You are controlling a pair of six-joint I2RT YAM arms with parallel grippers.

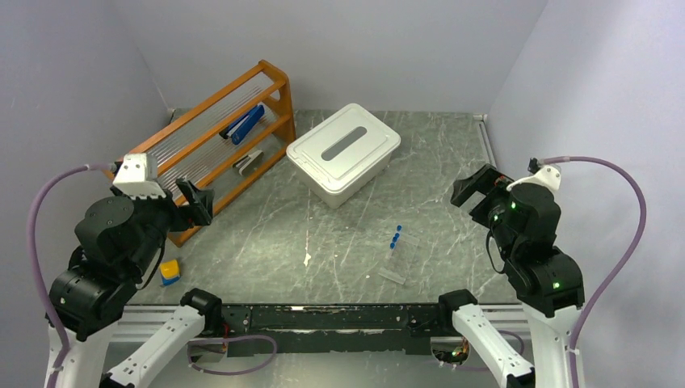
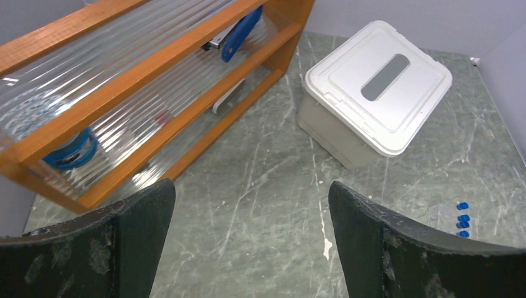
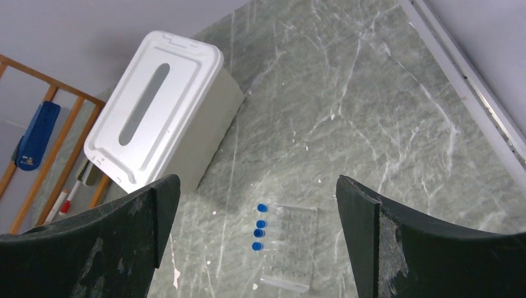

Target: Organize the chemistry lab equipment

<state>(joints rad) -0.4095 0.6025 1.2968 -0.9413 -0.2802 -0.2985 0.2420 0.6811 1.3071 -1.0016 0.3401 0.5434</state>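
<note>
We take the tub (image 1: pixel 327 192) with its white lid as our marker. Both arms are drawn back and neither holds anything. The left claw (image 2: pixel 251 186) hangs with its fingers spread wide, off to the tub's left, just in front of the near end of the orange rack (image 1: pixel 279 89). The right claw (image 3: pixel 254 180) is equally wide apart and empty, out to the tub's right and above the bare worktop (image 1: pixel 436 162).

The loose equipment we can make out is the row of blue-capped vials (image 3: pixel 259 226). They lie flat in what looks like a clear sleeve (image 3: pixel 291 242), nearer the arm bases than the tub and a little to its right, well apart from it. A small yellow and blue piece (image 1: pixel 169 272) sits far to the tub's near left, beside the left arm; we cannot tell what it is. A blue-handled tool (image 1: pixel 246 124) already rests on the rack.

We judge the vials to be the next pick, and the right claw has them in plain view. The sleeve is thin, clear and flat against the worktop, so the fingers may pinch only film or skid over it. If it lifts by one end, the vials could slide out and roll toward the near edge. The tub's lid is on, so a carried item would have no way into it but the narrow slot (image 1: pixel 344 144). The left claw sits close to the rack, and a careless swing could knock it.
</note>
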